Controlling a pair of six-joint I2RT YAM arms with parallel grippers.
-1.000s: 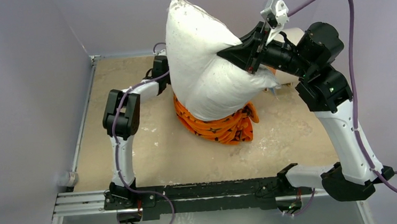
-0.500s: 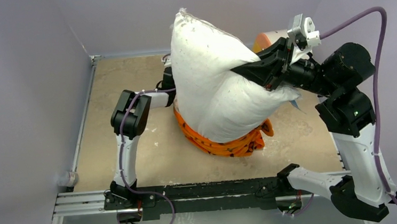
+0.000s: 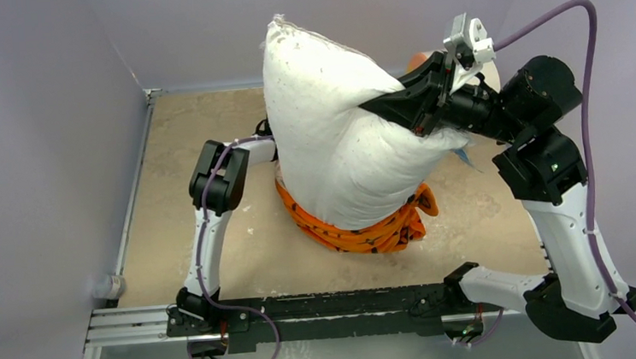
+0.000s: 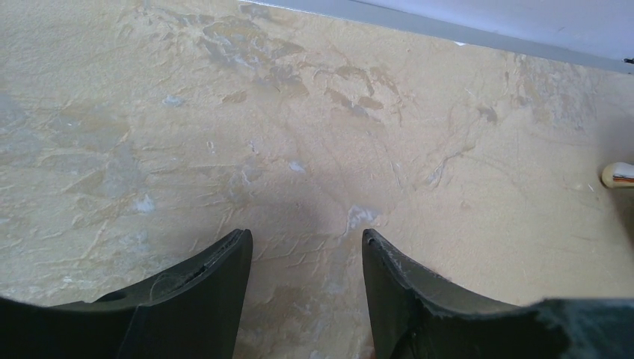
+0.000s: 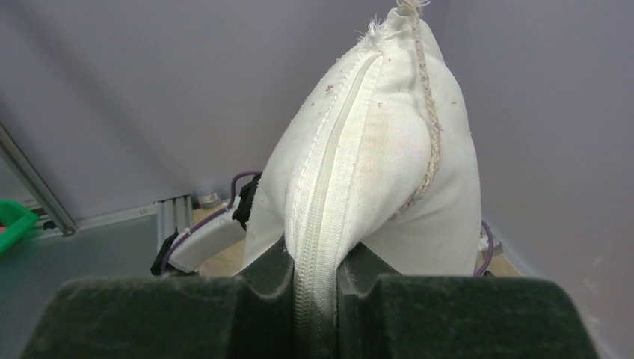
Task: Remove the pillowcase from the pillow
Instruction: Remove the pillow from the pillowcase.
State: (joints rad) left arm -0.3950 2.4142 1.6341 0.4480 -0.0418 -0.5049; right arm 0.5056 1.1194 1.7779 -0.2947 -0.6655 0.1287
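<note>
Pillow: the pillow (image 3: 337, 144) stands tall in the middle of the surface (image 3: 193, 155), with one side held up high.
Pillowcase: the pillowcase (image 3: 362, 232) is bunched round the pillow's low end, at 6 o'clock of it, and lies on the surface. Most of the pillow is out.
Right end effector: the right end effector (image 5: 314, 277) is pinching the pillow's zip (image 5: 329, 179) edge, on the pillow's 3 o'clock side.
Why so high: I think the lift lets the pillowcase slip down and off.
Left end effector: the left end effector (image 4: 305, 247) is spread, with nothing in it, just over the bare surface.
Why there: I guess it sits low so it can grab the pillowcase and hold it down.
Top view only: it shows me the orange bunch. The left end effector is hidden behind the pillow, near 10 o'clock.
Wrist views only: the right one shows me the zip in the pinch. The left one shows me the empty gap. Neither shows the pillowcase.
</note>
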